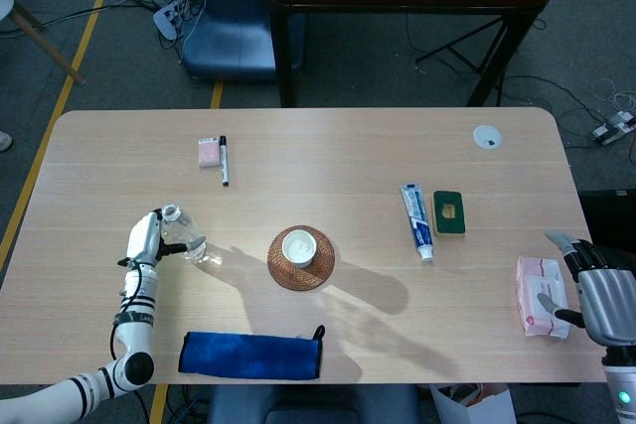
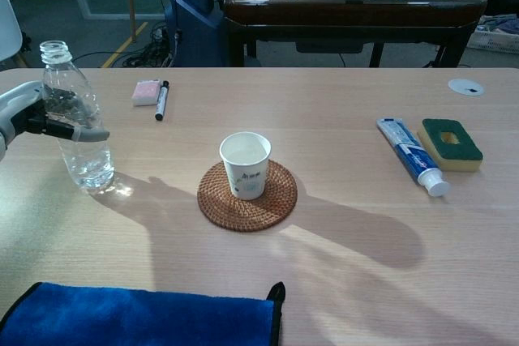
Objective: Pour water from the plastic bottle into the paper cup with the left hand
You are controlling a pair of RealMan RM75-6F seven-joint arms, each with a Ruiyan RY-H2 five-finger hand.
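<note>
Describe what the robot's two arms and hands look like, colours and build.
The left arm is glossy white, built of rounded segments with black bands at the joints. The left hand is white-grey with dark inner parts. The right hand is grey and metallic, with pale fingers.

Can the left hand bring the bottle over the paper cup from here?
Probably yes. The left hand holds the plastic bottle upright, and only bare table lies between it and the paper cup on its coaster.
</note>
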